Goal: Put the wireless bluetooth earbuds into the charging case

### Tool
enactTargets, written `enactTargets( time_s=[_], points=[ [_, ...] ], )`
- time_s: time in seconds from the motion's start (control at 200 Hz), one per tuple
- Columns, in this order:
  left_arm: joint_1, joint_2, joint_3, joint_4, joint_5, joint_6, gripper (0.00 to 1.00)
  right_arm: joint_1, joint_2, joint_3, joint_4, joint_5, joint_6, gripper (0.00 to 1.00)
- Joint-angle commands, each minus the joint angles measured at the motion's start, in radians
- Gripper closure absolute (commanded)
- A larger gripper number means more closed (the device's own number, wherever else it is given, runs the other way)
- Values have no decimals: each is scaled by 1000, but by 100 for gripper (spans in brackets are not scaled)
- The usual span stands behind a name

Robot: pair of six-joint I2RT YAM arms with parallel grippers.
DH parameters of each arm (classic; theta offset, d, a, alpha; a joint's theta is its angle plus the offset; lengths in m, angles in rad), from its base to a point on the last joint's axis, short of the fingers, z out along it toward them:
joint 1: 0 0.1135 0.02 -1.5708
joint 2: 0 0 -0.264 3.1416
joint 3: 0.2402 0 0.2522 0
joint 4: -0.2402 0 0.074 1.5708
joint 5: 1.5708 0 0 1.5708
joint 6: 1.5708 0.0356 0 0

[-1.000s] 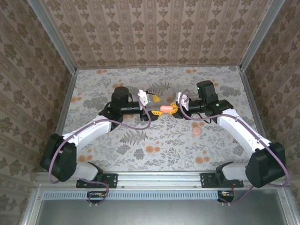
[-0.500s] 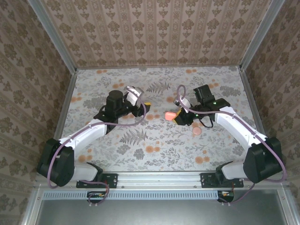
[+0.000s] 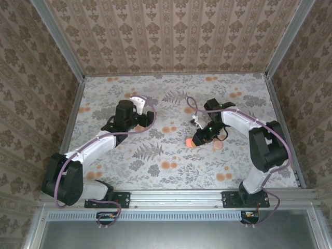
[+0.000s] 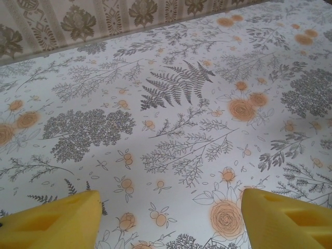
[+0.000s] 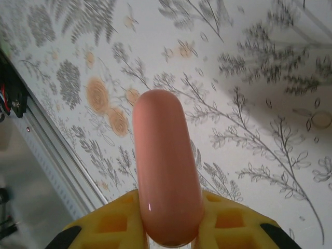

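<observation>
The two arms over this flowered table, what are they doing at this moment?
The right gripper is shut on the coral charging case and holds it over the table, close to a round pale-pink disc. The case's lid looks closed. The left gripper hangs open over the left part of the table and holds nothing.

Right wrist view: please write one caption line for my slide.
The right claw is shut on the coral charging case, with the floral table behind it.
</observation>
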Motion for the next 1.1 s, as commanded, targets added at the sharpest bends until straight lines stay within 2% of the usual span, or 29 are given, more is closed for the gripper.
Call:
enactTargets(
  time_s=[0.0, 0.205, 0.45, 0.475, 0.655, 0.805, 1.095],
  points=[
    [12, -1, -6, -6, -18, -29, 29, 2, 47, 38, -111, 32, 41, 84],
    [20, -2, -18, -6, -20, -38, 29, -24, 117, 48, -91, 43, 109, 83],
    [20, 2, -30, 4, -22, -49, 28, -63, 144, 38, -114, 53, 115, 81],
    [47, 4, -29, 4, -21, -51, 29, -66, 147, 36, -116, 51, 116, 80],
    [53, 14, -33, 14, -11, -63, 28, -85, 175, 30, -139, 54, 112, 79],
    [54, 6, -36, 13, -9, -66, 29, -97, 176, 25, -137, 63, 116, 69],
    [61, -18, -40, 0, -20, -56, 28, -111, 148, 28, -140, 116, 121, 59]
  ],
)
